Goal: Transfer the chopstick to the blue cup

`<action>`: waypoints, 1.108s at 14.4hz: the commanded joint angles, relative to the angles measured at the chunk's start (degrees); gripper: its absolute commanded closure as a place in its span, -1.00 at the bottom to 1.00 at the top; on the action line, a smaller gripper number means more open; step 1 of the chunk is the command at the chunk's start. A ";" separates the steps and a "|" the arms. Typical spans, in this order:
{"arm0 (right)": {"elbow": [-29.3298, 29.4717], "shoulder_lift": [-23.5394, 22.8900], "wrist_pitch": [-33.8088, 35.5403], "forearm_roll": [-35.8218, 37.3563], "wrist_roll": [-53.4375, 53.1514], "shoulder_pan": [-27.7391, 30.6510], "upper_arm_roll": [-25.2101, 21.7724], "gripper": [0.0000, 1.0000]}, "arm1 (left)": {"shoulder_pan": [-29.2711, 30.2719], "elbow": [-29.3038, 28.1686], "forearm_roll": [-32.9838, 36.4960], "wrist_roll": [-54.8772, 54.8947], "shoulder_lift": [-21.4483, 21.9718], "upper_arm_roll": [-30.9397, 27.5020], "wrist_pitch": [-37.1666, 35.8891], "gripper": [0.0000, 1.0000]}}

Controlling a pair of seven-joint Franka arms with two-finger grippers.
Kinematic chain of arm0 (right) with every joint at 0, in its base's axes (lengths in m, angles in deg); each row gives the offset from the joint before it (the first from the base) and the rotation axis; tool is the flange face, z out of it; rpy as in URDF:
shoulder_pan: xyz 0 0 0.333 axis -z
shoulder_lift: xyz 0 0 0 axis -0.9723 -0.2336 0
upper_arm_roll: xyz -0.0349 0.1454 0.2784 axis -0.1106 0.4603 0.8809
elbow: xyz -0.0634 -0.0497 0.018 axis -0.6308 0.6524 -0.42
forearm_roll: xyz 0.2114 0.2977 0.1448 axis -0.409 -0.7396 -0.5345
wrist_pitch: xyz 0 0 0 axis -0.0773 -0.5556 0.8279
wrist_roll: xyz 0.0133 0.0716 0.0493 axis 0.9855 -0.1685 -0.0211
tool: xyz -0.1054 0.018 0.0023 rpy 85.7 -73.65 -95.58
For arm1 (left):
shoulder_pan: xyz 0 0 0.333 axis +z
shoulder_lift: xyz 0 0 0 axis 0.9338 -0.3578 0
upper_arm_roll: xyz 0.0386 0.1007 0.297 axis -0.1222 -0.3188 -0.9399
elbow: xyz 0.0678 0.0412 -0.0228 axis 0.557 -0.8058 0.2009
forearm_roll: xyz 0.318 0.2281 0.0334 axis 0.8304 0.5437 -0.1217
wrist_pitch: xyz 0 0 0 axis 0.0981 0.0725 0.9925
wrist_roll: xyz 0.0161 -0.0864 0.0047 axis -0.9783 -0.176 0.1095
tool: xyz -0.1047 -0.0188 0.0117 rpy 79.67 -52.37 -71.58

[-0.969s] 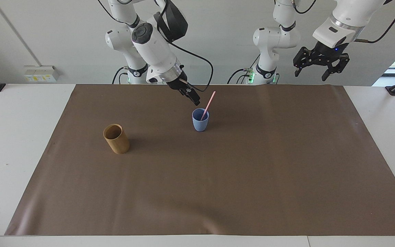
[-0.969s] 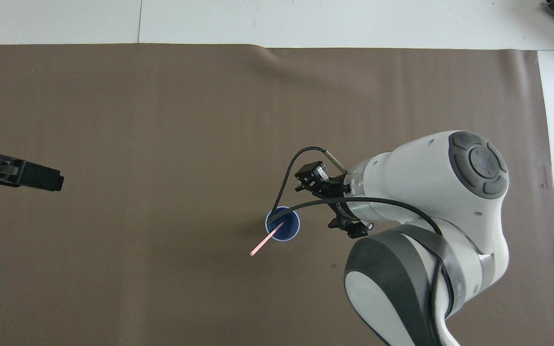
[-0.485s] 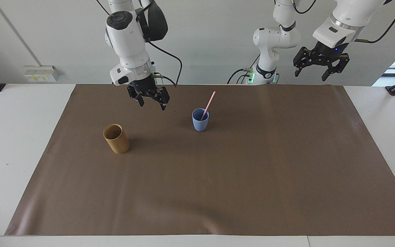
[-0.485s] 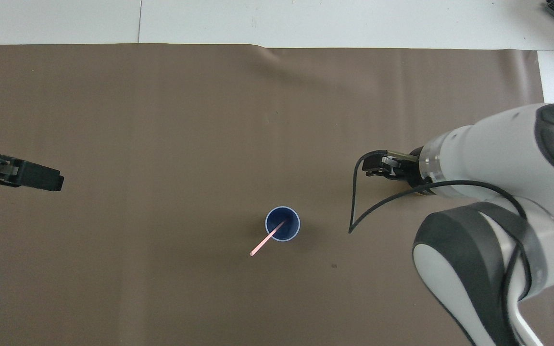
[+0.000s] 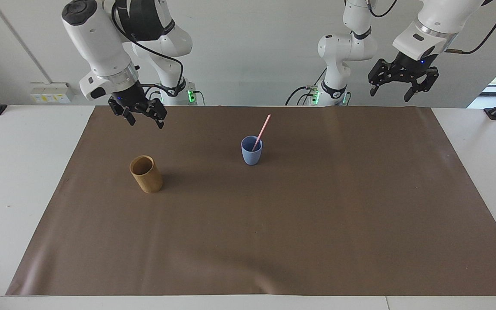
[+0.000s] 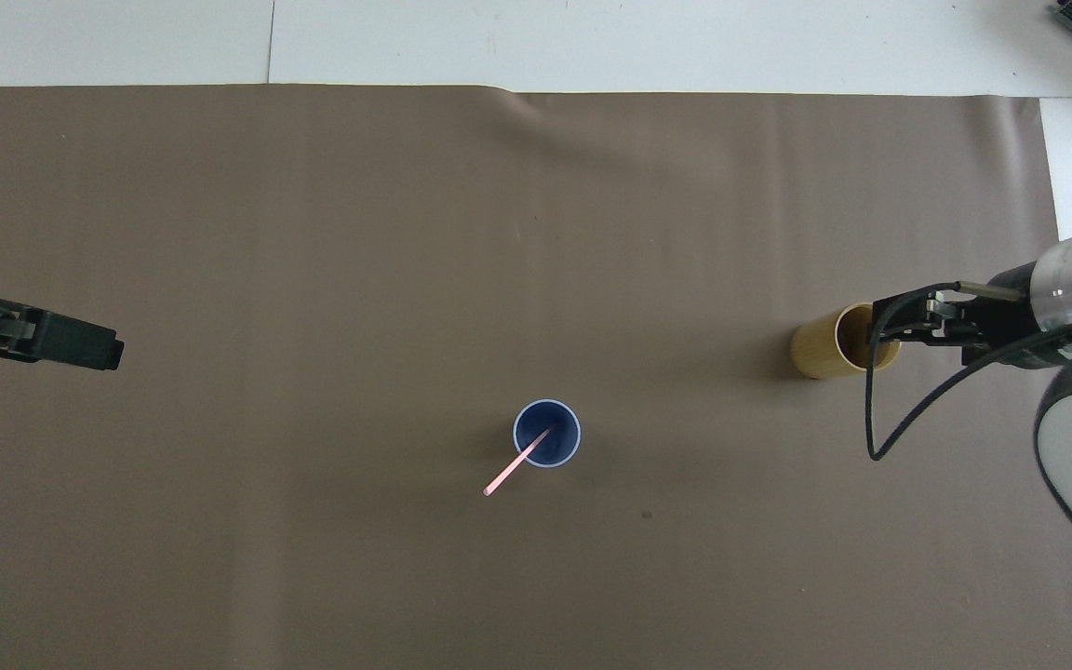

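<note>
Now, thin pale-pink chopstick (image 5: 261,131) leaning tilted in matte light-blue cup (image 5: 251,150) mid-mat, right gripper (image 5: 144,120) and left gripper (image 5: 395,91) hanging fingers apart, empty.

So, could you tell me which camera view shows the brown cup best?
The facing view: the brown cup stands fully visible there, with nothing in front of it. In the overhead view, the right gripper and its cable cover part of the cup's rim, leaving mainly its side visible.

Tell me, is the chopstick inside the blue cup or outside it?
Inside. The chopstick stands tilted in the blue cup, its lower end within the rim and its upper end leaning out above.
</note>
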 commanded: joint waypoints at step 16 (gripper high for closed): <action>10.04 2.15 10.56 6.65 6.08 3.72 1.60 -1.00 | 2.44 -0.45 0.83 0.45 0.51 0.59 0.39 -1.00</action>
